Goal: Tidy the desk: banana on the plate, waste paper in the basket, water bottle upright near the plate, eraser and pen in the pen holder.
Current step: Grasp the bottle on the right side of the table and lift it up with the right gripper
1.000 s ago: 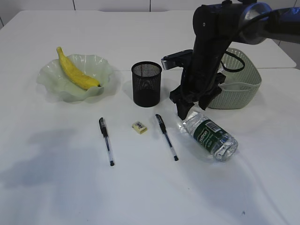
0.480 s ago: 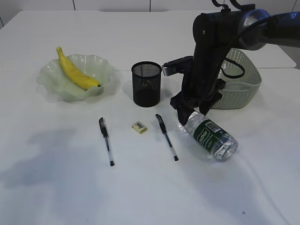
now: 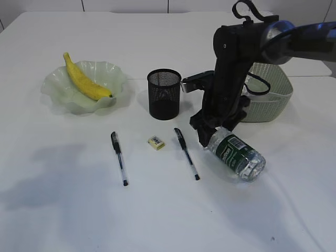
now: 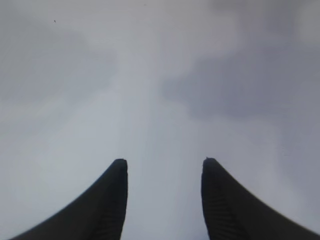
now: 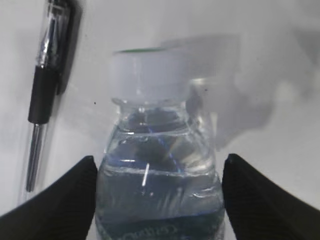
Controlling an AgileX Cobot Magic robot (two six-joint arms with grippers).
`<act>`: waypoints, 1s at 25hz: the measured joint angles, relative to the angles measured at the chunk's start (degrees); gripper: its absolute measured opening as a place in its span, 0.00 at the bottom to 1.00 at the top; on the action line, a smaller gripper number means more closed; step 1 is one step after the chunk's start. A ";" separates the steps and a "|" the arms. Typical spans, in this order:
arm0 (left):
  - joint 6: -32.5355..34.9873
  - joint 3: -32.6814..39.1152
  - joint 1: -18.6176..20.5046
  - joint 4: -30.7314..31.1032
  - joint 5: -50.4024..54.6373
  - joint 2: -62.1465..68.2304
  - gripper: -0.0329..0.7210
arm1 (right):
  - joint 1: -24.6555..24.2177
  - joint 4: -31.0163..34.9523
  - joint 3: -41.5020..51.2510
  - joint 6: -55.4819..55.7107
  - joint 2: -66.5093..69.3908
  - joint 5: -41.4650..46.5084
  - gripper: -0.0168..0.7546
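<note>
A clear water bottle [image 3: 236,155] with a green label lies on its side right of centre, white cap toward the pen holder. My right gripper [image 3: 212,132] is open, with one finger on each side of the bottle's shoulder [image 5: 160,200] just below the cap. The right wrist view shows the jaws [image 5: 159,159] close to the bottle. The banana [image 3: 84,79] lies on the pale green plate [image 3: 55,89]. An eraser [image 3: 156,142] and two pens [image 3: 119,157] [image 3: 187,154] lie in front of the black mesh pen holder [image 3: 164,94]. My left gripper [image 4: 162,162] is open over bare table. Some waste paper shows in the basket.
A grey woven basket [image 3: 273,97] stands behind my right arm; its inside is mostly hidden. One pen [image 5: 42,100] lies just left of the bottle's cap in the right wrist view. The left arm is out of the exterior view.
My right arm has shifted slightly left and lower, bringing the jaws down around the bottle's shoulder. The bottle has barely moved. Everything else is unchanged.
</note>
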 joint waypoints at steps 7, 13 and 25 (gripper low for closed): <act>0.00 0.00 0.00 0.00 0.00 0.00 0.48 | 0.00 0.00 0.00 0.00 1.20 0.00 0.76; 0.00 0.00 0.00 0.00 -0.38 0.00 0.48 | 0.00 0.00 0.00 0.00 1.20 0.00 0.69; 0.00 0.00 0.00 0.00 -0.73 0.00 0.48 | 0.00 0.33 0.00 2.07 0.98 1.54 0.59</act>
